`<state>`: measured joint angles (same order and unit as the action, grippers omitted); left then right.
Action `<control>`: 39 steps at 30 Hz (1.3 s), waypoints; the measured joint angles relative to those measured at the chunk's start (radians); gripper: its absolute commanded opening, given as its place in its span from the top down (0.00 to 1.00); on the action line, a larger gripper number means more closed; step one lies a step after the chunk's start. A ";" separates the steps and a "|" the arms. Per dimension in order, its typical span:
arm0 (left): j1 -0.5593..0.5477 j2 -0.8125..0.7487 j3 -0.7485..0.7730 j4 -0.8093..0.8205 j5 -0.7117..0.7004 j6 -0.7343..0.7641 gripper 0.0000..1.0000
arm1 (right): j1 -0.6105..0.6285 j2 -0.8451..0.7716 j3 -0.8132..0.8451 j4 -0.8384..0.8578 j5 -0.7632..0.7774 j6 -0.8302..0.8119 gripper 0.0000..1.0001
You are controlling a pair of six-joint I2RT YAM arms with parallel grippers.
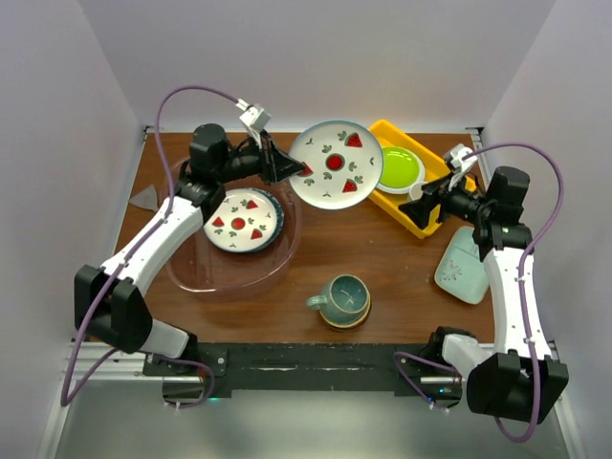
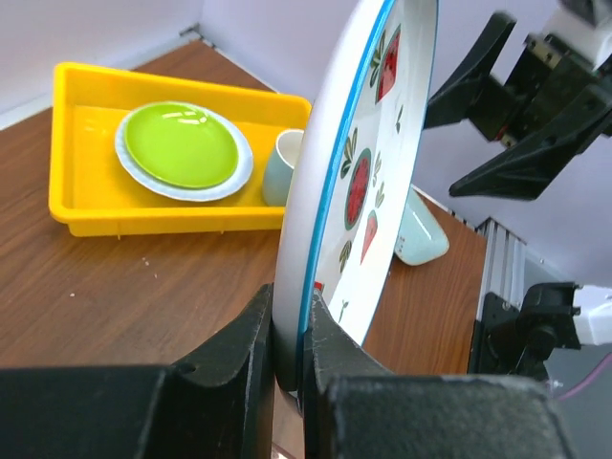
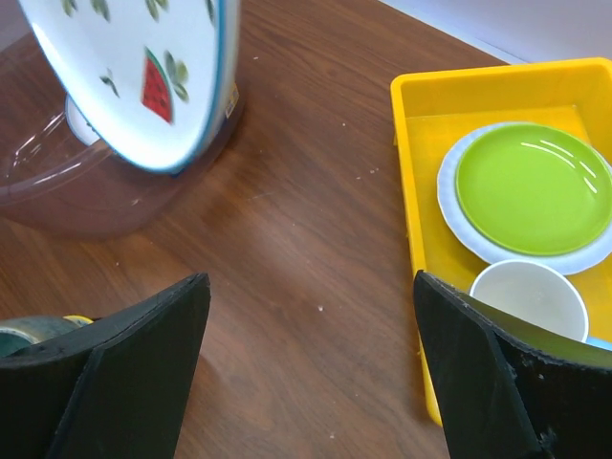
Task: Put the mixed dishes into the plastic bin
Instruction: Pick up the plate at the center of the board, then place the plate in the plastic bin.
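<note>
Our left gripper [image 2: 287, 330] has its jaws narrow, clamped on the rim of the white fruit plate [image 1: 335, 163]. The plate rises tilted straight out from them, clear of the table. The plastic bin [image 1: 191, 275] lies below and behind those jaws, with a second fruit plate [image 1: 239, 222] inside it. Our right gripper [image 1: 425, 207] stands with jaws wide, holding nothing; the yellow tray [image 3: 411, 124] sits just ahead to their right.

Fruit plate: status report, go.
Left hand shut on fruit plate rim, plate raised above table, beside plastic bin. Right hand open, empty, off the plate. Matching plate already in bin; nothing blocking.
</note>
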<state>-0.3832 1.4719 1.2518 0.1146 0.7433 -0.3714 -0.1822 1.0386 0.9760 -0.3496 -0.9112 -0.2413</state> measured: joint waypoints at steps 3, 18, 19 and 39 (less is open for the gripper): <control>0.023 -0.074 -0.051 0.016 -0.029 -0.042 1.00 | -0.003 0.001 -0.006 -0.005 0.000 -0.010 0.08; 0.199 -0.492 -0.328 0.070 -0.171 -0.221 1.00 | -0.009 0.002 -0.019 -0.029 0.003 -0.041 0.07; 0.211 -0.510 -0.340 0.070 -0.180 -0.228 1.00 | -0.009 0.003 -0.019 -0.031 0.003 -0.042 0.07; 0.332 -0.707 -0.410 -0.142 -0.393 -0.246 1.00 | -0.015 0.029 -0.031 -0.047 0.003 -0.062 0.06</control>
<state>-0.0513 0.7650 0.8417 -0.0273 0.3500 -0.6170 -0.1970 1.0672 0.9447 -0.3962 -0.9081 -0.3035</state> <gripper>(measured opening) 0.153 0.935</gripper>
